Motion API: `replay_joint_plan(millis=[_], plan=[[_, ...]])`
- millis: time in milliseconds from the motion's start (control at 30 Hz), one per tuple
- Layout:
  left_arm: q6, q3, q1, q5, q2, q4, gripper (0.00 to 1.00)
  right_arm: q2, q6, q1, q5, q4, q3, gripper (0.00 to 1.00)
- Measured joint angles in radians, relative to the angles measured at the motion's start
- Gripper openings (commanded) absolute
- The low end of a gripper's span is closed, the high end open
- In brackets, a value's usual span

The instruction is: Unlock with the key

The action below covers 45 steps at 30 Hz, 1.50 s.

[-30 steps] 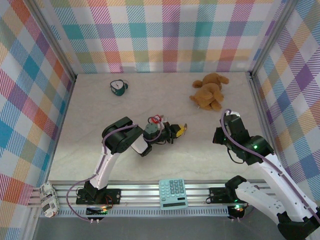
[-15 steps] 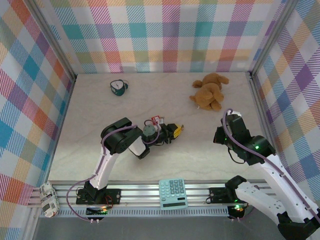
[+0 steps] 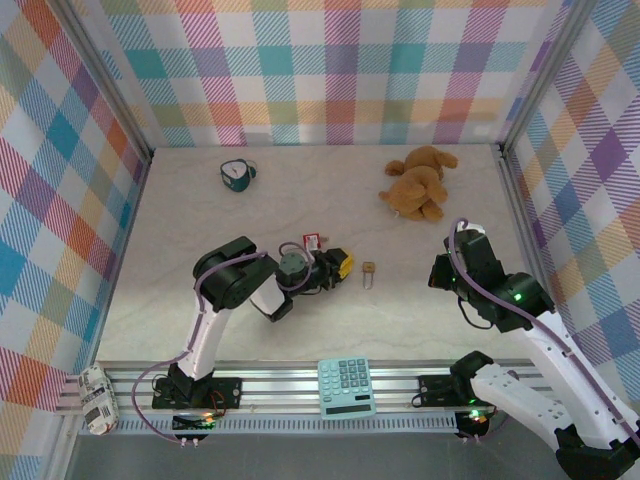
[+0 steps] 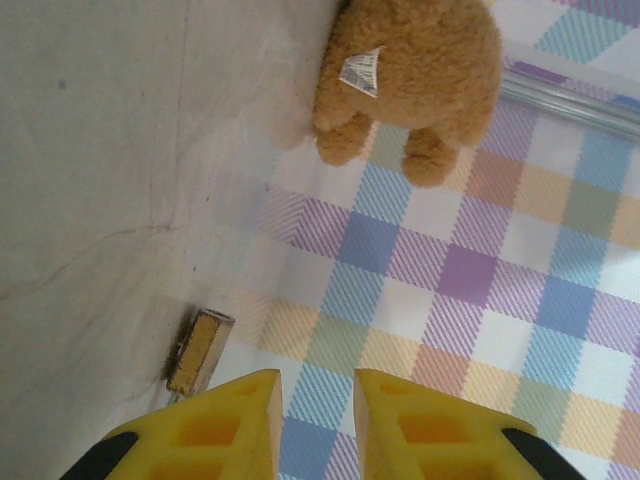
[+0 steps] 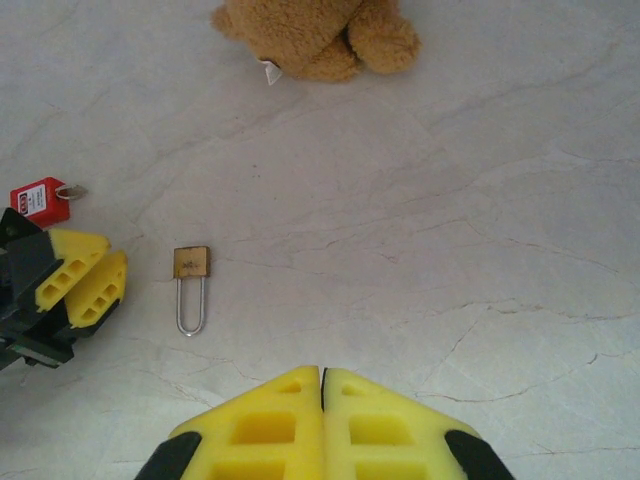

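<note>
The small brass padlock (image 3: 369, 272) lies flat on the table with its long silver shackle (image 5: 190, 305) pointing toward the near edge. My left gripper (image 3: 343, 265) hovers just left of it, open, with nothing between its yellow fingers (image 4: 250, 415). In the left wrist view the brass padlock (image 4: 200, 350) is seen edge-on beside the left finger. The red square padlock (image 3: 311, 241) rests behind the left gripper, and appears again (image 5: 40, 200) in the right wrist view. My right gripper (image 5: 321, 375) is shut and empty, well to the right of the brass padlock (image 5: 191, 262). The key is out of view.
A brown teddy bear (image 3: 418, 185) lies at the back right. A small green and white object (image 3: 237, 174) sits at the back left. A teal calculator (image 3: 346, 385) rests on the front rail. Plaid walls enclose the table on three sides.
The left gripper has let go of the brass padlock and drawn back to the left. The padlock now lies on the table. The right arm has barely moved.
</note>
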State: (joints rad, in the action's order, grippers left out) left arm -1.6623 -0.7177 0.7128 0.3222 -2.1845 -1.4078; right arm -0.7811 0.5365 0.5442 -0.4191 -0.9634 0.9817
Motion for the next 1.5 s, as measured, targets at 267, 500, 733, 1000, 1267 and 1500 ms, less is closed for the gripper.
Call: replay_joint_plan(millis=[267, 500, 733, 1000, 1267, 1500], plan=[[0.517, -0.365, 0.047, -0.089, 0.182, 1.032, 0.4, 0.01, -0.002, 0.0, -0.012, 0.0, 0.0, 0.0], [0.912, -0.932, 0.176, -0.355, 0.07, 1.732, 0.43, 0.022, -0.019, 0.0, -0.029, 0.019, -0.006, 0.0], [1.063, -1.033, 0.243, -0.508, -0.048, 2.084, 0.51, 0.025, -0.042, 0.0, -0.033, 0.07, -0.04, 0.0], [1.11, -1.077, 0.254, -0.547, -0.072, 2.146, 0.37, 0.035, -0.059, 0.0, -0.026, 0.108, -0.069, 0.0], [1.13, -1.008, 0.245, -0.537, -0.055, 2.076, 0.21, 0.038, -0.074, 0.0, -0.014, 0.112, -0.069, 0.0], [1.137, -0.912, 0.222, -0.539, 0.0, 2.0, 0.0, 0.036, -0.074, 0.0, -0.014, 0.117, -0.069, 0.0]])
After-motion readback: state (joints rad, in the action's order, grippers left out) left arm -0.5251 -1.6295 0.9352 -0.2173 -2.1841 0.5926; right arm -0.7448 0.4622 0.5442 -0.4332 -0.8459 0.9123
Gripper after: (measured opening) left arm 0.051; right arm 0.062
